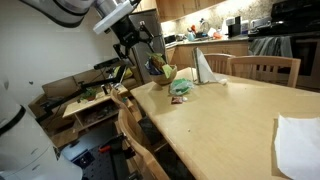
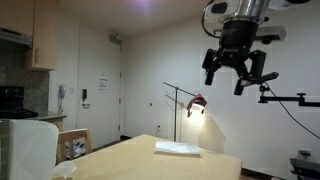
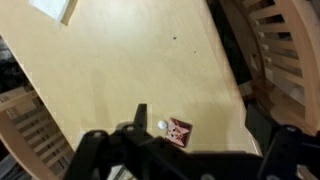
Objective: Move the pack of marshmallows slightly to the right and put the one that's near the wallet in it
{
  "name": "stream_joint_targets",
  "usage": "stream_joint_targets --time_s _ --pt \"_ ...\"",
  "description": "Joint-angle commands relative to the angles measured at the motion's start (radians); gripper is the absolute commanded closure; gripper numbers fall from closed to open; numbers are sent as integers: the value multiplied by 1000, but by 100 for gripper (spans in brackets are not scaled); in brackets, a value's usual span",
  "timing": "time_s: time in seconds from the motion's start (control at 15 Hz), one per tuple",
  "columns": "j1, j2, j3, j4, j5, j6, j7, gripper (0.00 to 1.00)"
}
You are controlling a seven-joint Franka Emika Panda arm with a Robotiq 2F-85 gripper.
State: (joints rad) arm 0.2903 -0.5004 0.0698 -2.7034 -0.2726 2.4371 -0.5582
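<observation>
In the wrist view a small white marshmallow lies on the light wooden table. It touches the left side of a red patterned wallet near the table's edge. My gripper is a dark shape at the bottom of that view, high above them. In both exterior views the gripper hangs well above the table, open and empty. A napkin holder with white napkins stands at the far end of the table.
A bowl and a green item sit by the napkin holder. A white sheet lies on the table. Wooden chairs stand along the table's edges. A lit lamp stands beyond the table.
</observation>
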Motion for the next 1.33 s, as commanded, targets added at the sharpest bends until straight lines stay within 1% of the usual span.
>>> stream_joint_targets --time_s 0.0,0.2,0.33,0.4,0.47,0.6,0.93,1.07,1.13,1.27 --pt "-1 56 12 13 -77 173 -69 0" --pt "-1 95 -5 -7 -127 374 -131 0" --pt "46 149 -55 -15 -87 507 -235 0" --pt "77 167 -79 -20 -59 528 -293 0" --pt "17 126 -19 -18 -81 466 -210 0" --pt "41 162 -44 -19 -64 505 -263 0" --pt "46 171 -46 -18 -61 507 -272 0" --pt "74 193 -70 -22 -40 547 -305 0" --pt "112 212 -104 -16 -41 554 -320 0" --pt "159 253 -134 -6 -16 580 -375 0"
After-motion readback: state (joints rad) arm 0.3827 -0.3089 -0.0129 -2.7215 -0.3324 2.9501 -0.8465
